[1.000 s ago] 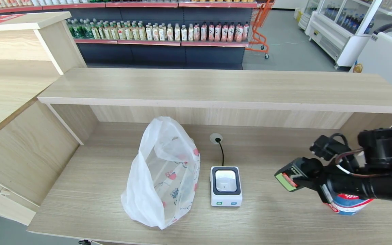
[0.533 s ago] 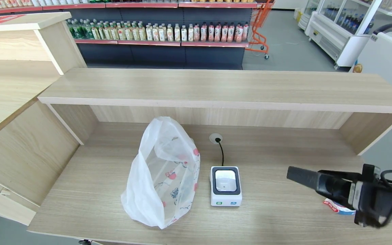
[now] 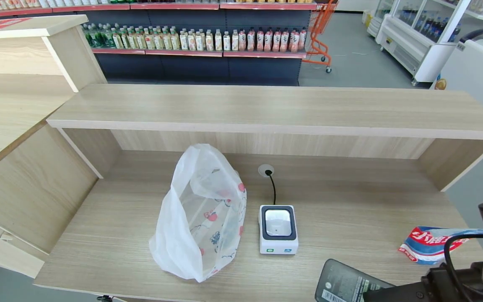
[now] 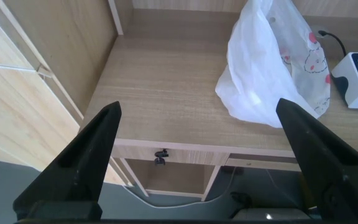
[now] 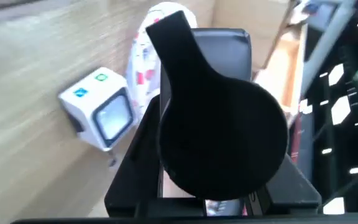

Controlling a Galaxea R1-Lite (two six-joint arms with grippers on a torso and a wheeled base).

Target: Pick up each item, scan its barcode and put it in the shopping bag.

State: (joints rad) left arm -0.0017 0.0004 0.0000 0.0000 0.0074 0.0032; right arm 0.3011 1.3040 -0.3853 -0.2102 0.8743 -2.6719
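My right gripper (image 5: 180,46) rose to the near right edge, clamped on the dark box (image 3: 344,285), barcode label upward, snack bag (image 3: 432,245) now uncovered, left gripper (image 4: 199,111) spread apart.

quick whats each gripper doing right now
left gripper: open, nothing between its fingers
right gripper: shut on the dark packet

Bright, even overhead shop lighting, soft shadow beneath the upper shelf (image 3: 275,109) falling on the counter (image 3: 350,197), pale glare on the scanner (image 3: 278,228) window, shopping bag (image 3: 199,205) glowing translucent white, dull sheen on the dark packet (image 3: 342,283), straight edges bowing toward the head view's corners
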